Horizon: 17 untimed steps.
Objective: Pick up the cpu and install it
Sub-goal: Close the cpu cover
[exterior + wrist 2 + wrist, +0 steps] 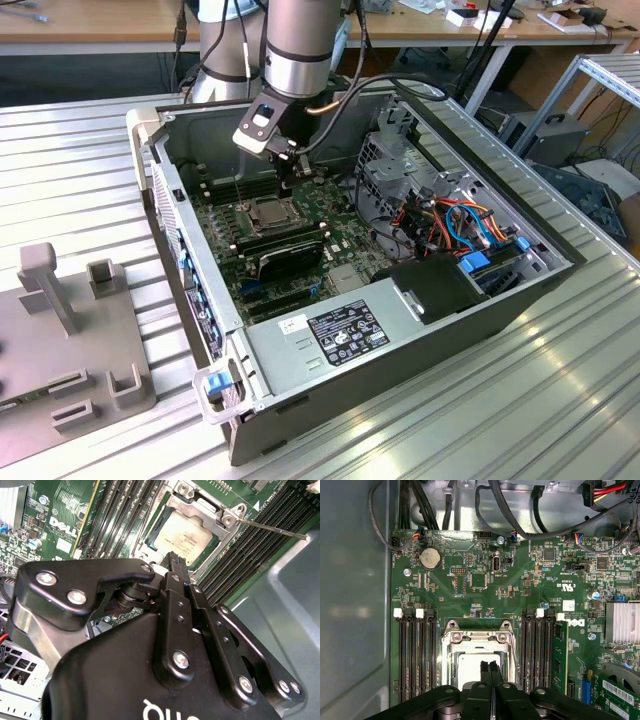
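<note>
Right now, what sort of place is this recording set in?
Probably a robotics lab or workshop: an open grey desktop computer case lies on a ribbed aluminium table, with a long wooden workbench behind.

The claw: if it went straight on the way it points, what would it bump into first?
Most likely the cpu in its socket, right under the claw; the depth is hard to judge.

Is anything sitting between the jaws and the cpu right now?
Nothing visible. In both wrist views the gripper, jaws shut, hangs directly over the cpu seated in its socket frame, with no cable or part between. Whether they touch cannot be told.
</note>
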Each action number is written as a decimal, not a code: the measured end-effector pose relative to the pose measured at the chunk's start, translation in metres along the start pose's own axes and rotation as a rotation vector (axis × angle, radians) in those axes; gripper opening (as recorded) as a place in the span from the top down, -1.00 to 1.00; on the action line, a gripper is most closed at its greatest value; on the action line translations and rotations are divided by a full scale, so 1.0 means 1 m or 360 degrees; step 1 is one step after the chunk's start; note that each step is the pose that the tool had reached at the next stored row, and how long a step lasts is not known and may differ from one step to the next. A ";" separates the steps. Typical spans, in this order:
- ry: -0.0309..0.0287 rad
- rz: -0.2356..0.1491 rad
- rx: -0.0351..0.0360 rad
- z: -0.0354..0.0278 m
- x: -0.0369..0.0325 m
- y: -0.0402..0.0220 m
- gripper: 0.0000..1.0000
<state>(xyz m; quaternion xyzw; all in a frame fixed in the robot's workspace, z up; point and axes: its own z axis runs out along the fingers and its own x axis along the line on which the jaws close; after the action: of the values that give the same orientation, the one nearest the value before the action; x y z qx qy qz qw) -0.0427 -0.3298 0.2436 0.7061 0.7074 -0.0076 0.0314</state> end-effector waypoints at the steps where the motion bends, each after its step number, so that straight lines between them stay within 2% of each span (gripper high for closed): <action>1: 0.00001 0.0000 0.0000 0.0002 0.0000 -0.0002 0.79; 17: 0.00002 0.0000 0.0000 0.0009 0.0001 -0.0009 0.79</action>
<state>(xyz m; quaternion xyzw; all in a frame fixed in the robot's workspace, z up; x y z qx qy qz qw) -0.0435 -0.3298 0.2426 0.7060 0.7074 -0.0076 0.0314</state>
